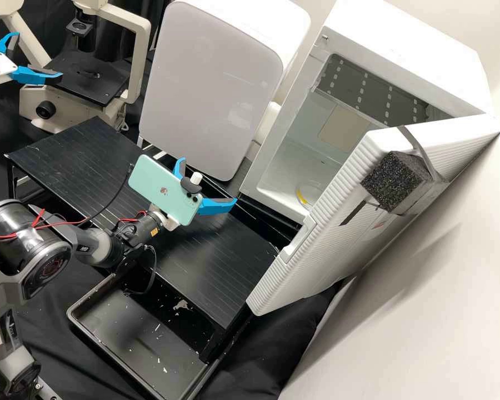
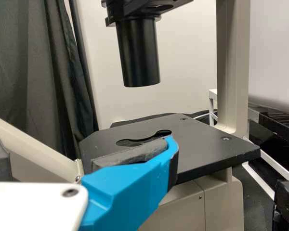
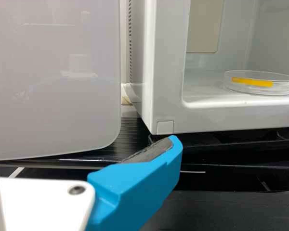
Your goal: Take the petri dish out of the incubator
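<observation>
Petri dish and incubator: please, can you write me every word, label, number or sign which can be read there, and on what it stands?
Petri dish: nothing readable; its yellow strip shows no writing.
Incubator: no readable text on the front frame.
Incubator door: small reddish mark, too small to read.

Bright light casts soft shadows on the wall (image 1: 455,311) and sheen on the black platform (image 1: 205,261).

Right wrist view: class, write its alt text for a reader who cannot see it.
A clear, round petri dish with a yellow strip lies inside the open white box-shaped incubator. Nearer the camera, the white-and-blue right gripper stands open, and a pale grey, round-cornered panel stands beside the incubator.
</observation>
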Robot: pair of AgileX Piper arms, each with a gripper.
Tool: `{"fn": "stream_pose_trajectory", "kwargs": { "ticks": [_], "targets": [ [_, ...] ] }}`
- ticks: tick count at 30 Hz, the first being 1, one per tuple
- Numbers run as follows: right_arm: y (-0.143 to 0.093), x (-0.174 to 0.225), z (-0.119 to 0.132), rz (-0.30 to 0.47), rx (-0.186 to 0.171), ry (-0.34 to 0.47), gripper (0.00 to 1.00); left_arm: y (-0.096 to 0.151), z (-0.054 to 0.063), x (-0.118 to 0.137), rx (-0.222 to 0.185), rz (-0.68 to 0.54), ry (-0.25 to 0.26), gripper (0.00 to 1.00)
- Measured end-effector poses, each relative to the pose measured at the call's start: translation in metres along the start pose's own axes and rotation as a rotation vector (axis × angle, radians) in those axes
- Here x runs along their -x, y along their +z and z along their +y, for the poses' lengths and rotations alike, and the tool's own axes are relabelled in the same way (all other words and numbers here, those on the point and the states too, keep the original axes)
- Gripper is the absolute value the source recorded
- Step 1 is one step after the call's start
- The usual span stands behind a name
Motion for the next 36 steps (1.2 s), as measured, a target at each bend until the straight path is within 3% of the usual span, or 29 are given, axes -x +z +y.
{"fn": "stream_pose_trajectory", "kwargs": {
  "ticks": [15, 21, 27, 36],
  "targets": [
    [0.007, 0.013, 0.005, -0.017, 0.005, 0.016, 1.00, 0.000, 0.000, 0.000, 0.000, 0.000, 0.000, 1.00],
    [0.016, 0.032, 0.031, -0.011, 0.013, 0.144, 1.00, 0.000, 0.000, 0.000, 0.000, 0.000, 0.000, 1.00],
    [0.030, 0.037, 0.061, -0.022, -0.005, 0.271, 1.00, 0.000, 0.000, 0.000, 0.000, 0.000, 0.000, 1.00],
    [0.048, 0.011, 0.091, -0.054, 0.018, 0.366, 1.00, 0.000, 0.000, 0.000, 0.000, 0.000, 0.000, 1.00]
  ]
}}
